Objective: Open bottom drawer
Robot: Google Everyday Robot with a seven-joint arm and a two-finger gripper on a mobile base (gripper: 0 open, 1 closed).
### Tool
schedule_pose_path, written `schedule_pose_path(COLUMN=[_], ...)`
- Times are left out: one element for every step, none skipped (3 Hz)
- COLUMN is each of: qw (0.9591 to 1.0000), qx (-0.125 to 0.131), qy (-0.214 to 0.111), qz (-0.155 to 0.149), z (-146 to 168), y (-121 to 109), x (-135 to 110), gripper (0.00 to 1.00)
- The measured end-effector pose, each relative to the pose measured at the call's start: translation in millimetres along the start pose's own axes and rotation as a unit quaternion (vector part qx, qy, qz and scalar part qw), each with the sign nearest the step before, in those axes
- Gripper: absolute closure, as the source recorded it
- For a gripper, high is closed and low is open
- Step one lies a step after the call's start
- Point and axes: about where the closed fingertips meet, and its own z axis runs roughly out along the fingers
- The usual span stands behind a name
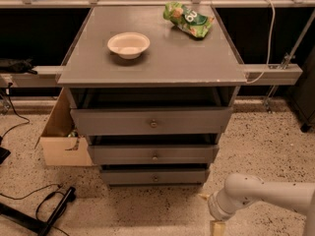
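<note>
The bottom drawer (155, 176) is the lowest and narrowest of three grey drawer fronts, with a small round knob (155, 178) at its centre. It stands low, just above the speckled floor. My white arm (256, 196) comes in from the lower right. The gripper (217, 228) hangs at the bottom edge of the camera view, to the right of and below the bottom drawer, apart from it and mostly cut off by the frame.
The mid drawer (154, 155) and the tall top drawer (151, 121) sit above. A white bowl (128, 44) and a green snack bag (189, 18) lie on the cabinet top. A cardboard box (63, 132) stands at the left. Black cables (47, 210) lie on the floor.
</note>
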Motion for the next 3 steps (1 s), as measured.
schedule_pose_path(qw=[0.9992, 0.9992, 0.9986], qx=[-0.009, -0.009, -0.014], qy=[-0.026, -0.026, -0.033], qz=[-0.03, -0.03, -0.038], z=[43.5, 43.5, 51.2], y=[-11.9, -11.9, -15.4], x=[14.7, 14.7, 13.4], gripper=[0.0, 0.0, 0.0])
